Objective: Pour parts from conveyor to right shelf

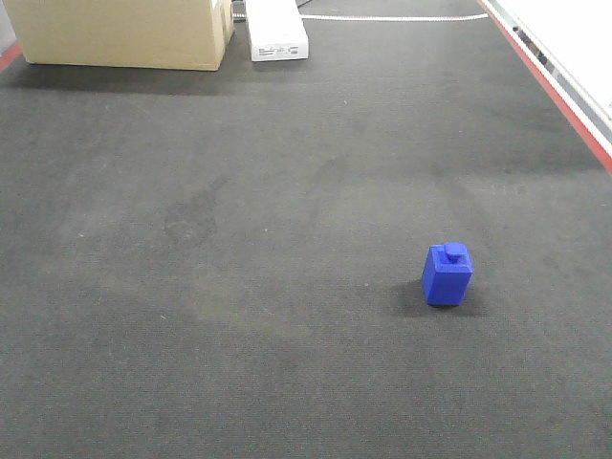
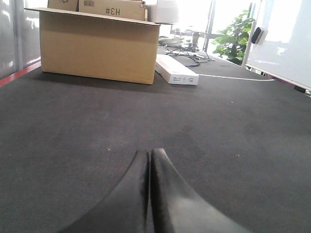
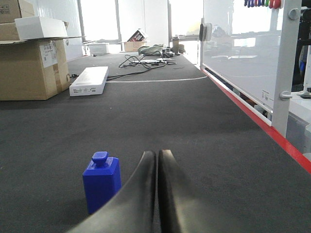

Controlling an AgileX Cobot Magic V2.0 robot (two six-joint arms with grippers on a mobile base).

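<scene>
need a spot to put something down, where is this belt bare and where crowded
Bare: the broad stretch of conveyor left of the blue block, up to the cardboard box; also the strip between block and red stripe. Crowded only at the far end, where cardboard box and white box sit side by side.

Only thing we can read is "H3#" on the upper brown cardboard box (image 2: 114,9); the print on the flat white carton (image 2: 176,73) is too tiny.
</scene>
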